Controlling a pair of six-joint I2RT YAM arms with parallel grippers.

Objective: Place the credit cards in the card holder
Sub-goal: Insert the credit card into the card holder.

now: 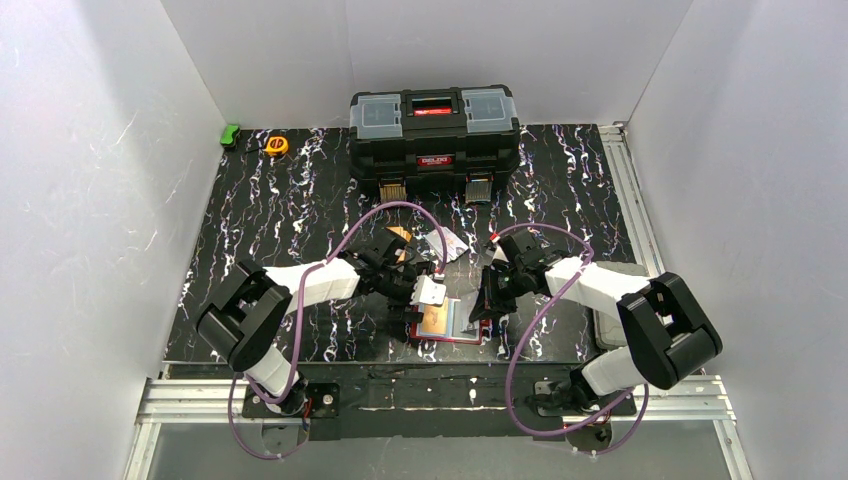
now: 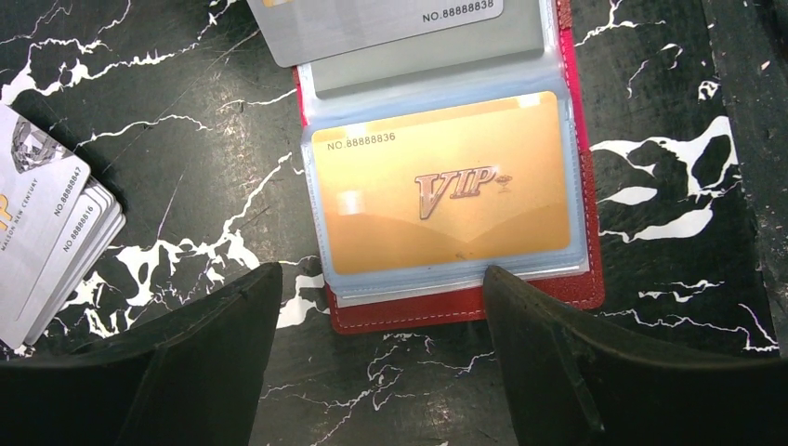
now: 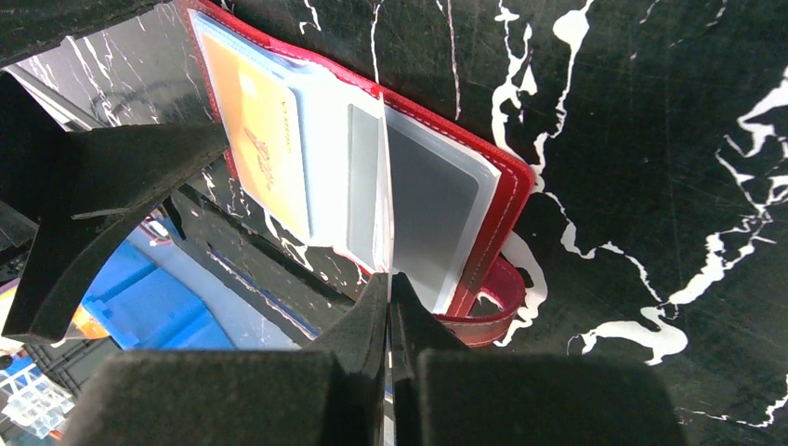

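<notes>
The red card holder [image 2: 465, 311] lies open on the desk [image 2: 186, 186], an orange VIP card [image 2: 446, 186] pocketed, left fingers [image 2: 214, 362] wide above, right fingers [image 3: 362, 339] pinching a grey card [image 3: 367, 186]; only the right wrist view shows its snap tab [image 3: 492, 311].

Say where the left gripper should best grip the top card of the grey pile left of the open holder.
Top card of the grey pile, at its edge facing the card holder, with the open left gripper coming straight down. The cards lie flat and fanned, so that stepped edge is likely the only lip a finger can catch.
</notes>
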